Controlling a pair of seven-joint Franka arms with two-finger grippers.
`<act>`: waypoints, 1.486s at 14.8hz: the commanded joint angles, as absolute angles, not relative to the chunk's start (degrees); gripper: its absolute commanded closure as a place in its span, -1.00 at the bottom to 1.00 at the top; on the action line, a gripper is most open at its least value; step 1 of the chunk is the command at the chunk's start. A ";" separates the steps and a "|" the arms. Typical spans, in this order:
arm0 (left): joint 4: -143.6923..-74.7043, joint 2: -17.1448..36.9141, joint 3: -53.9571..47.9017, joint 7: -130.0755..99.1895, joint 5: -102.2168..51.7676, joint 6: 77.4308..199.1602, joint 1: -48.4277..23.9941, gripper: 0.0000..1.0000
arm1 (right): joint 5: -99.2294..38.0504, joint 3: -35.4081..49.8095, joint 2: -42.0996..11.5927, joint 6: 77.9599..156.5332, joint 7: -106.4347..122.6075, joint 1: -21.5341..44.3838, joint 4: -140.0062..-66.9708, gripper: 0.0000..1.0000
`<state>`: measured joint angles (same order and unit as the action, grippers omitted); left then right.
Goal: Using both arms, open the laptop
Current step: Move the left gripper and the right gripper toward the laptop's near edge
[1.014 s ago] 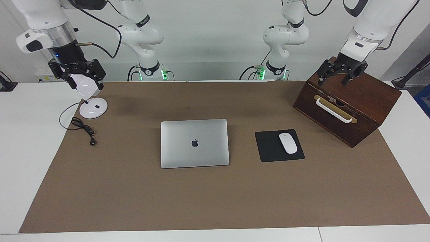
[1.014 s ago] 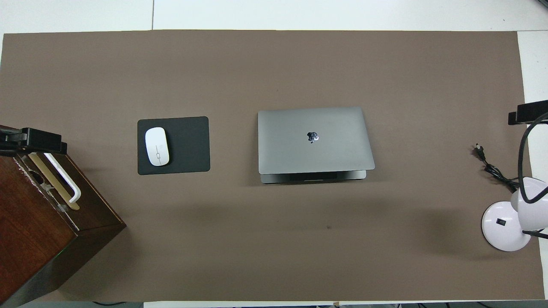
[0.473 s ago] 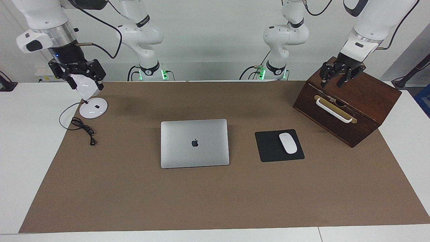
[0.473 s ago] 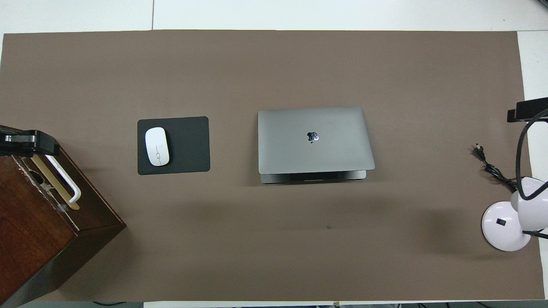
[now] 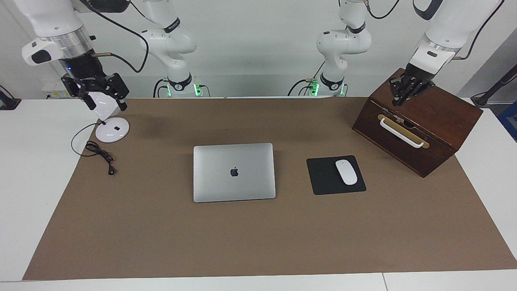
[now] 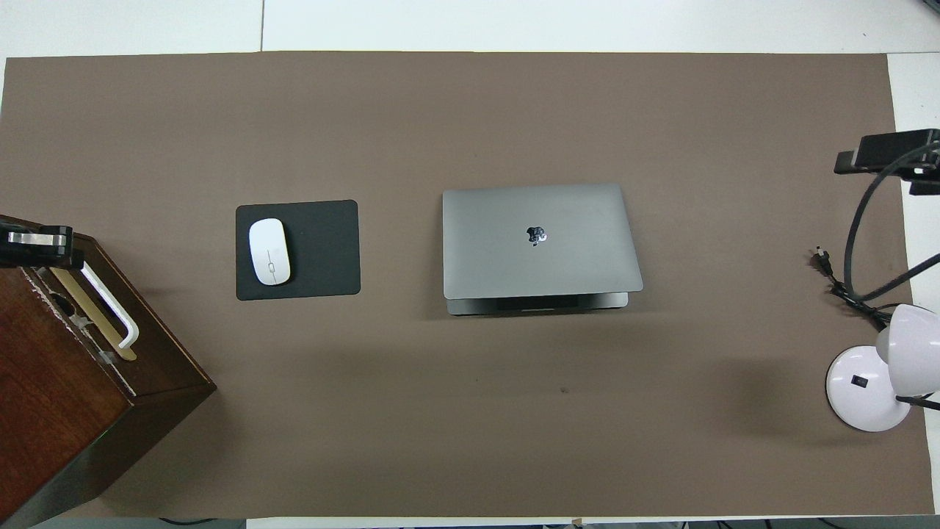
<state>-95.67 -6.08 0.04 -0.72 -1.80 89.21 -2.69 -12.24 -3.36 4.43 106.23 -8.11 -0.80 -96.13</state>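
The silver-grey laptop (image 5: 234,171) (image 6: 540,239) lies closed in the middle of the brown mat, apple logo up. Neither gripper is near it. My left gripper (image 5: 398,101) (image 6: 37,246) hangs shut over the top of the wooden box (image 5: 420,125) at the left arm's end, with nothing between its fingertips. My right gripper (image 5: 99,97) (image 6: 888,158) hangs open over the white desk lamp (image 5: 109,121) at the right arm's end, holding nothing.
A black mouse pad (image 5: 323,180) with a white mouse (image 5: 346,172) lies between the laptop and the wooden box. The box has a white handle (image 5: 402,132) on its front. The lamp's black cable (image 5: 99,153) trails on the mat beside its base.
The left gripper's fingers have closed from wide open to shut, still over the wooden box. The right gripper has drifted a little toward the middle of the table above the lamp. The laptop has not moved.
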 commanded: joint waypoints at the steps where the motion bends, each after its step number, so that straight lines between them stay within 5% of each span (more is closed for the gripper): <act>1: -98.33 -8.08 0.18 -1.23 -1.05 90.60 -3.34 1.00 | -16.77 -3.08 5.36 113.26 -10.89 -0.44 -100.18 -1.00; 8: -115.37 -15.45 -0.18 -1.23 -2.72 108.87 -7.46 1.00 | -34.51 -2.55 10.80 133.82 -9.85 0.69 -113.88 -1.00; 15: -133.56 -23.71 -0.18 -1.05 -2.90 126.01 -13.35 1.00 | -57.08 -2.64 19.41 154.50 1.74 11.06 -130.32 -1.00; 22: -144.84 -27.42 -0.18 -2.28 -2.99 137.62 -20.56 1.00 | -84.34 -2.55 23.64 173.20 7.91 25.72 -135.52 -1.00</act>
